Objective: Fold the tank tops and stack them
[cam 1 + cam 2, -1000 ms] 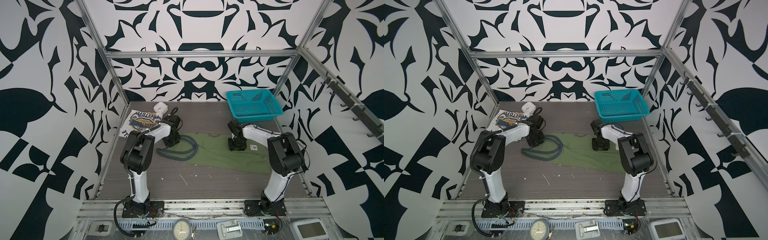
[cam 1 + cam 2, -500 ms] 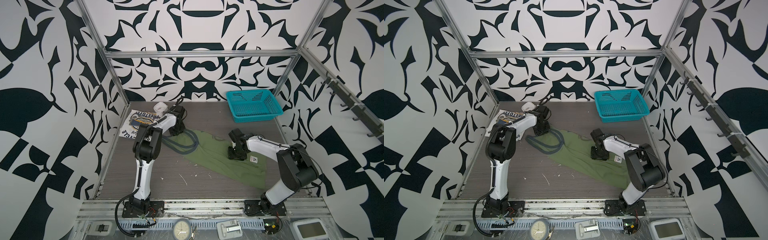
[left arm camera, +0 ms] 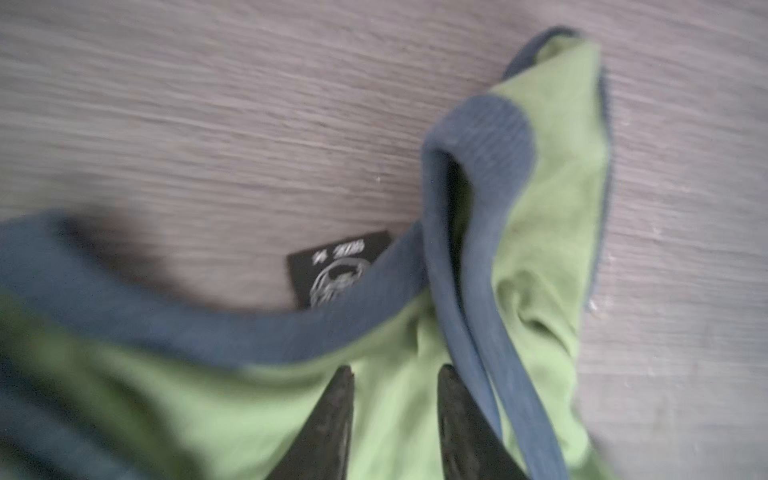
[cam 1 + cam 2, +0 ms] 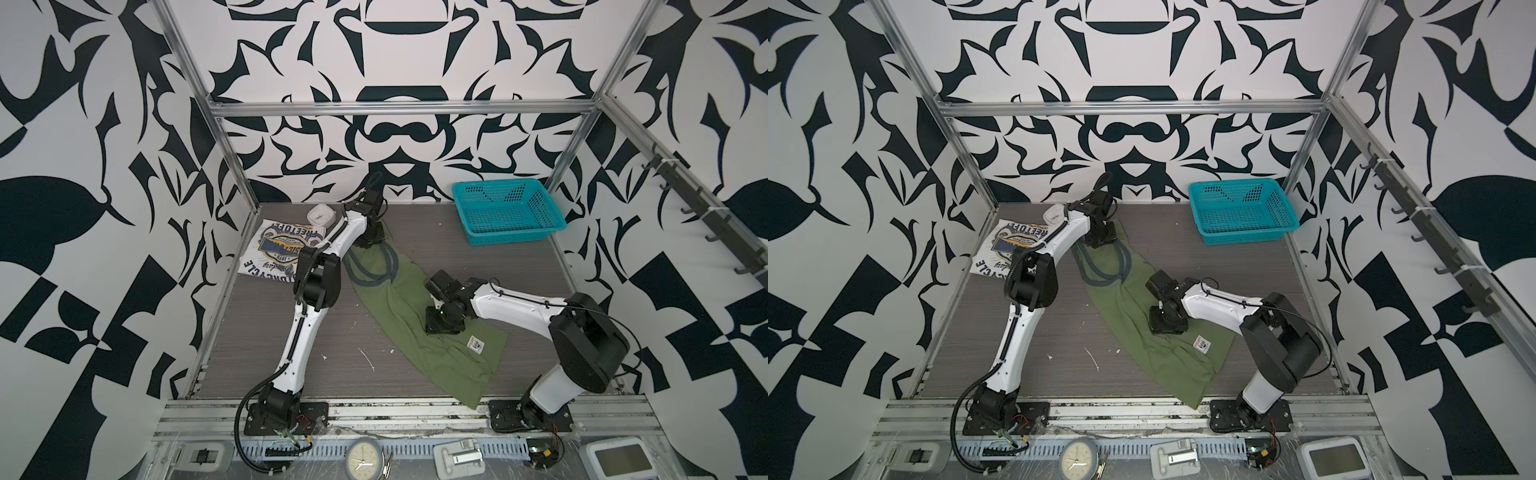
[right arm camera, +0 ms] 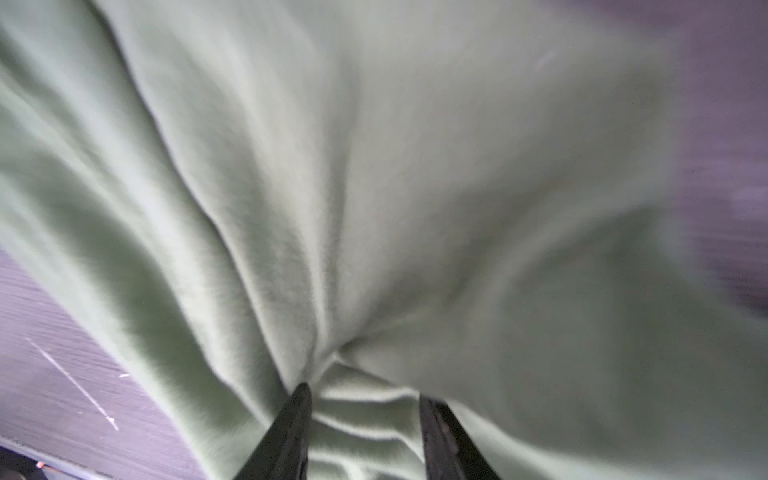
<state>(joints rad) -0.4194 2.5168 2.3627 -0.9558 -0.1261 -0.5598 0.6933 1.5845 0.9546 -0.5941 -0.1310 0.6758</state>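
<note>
Right fingers (image 5: 286, 436) are part open on the olive green cloth tank top (image 4: 399, 307) mid-body; left fingers (image 3: 332, 424) are sitting spread by its dark-trimmed strap (image 3: 557, 124).

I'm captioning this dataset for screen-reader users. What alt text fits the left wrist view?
An olive green tank top with dark blue trim lies rumpled on a grey wood-grain table, a black neck label showing. The left gripper has its two black fingertips apart over the cloth.

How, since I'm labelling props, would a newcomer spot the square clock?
Find the white tank top in the table's far-left corner. The square clock sits at its far edge. Unlike the round clock at the front, it is white and square.
</note>
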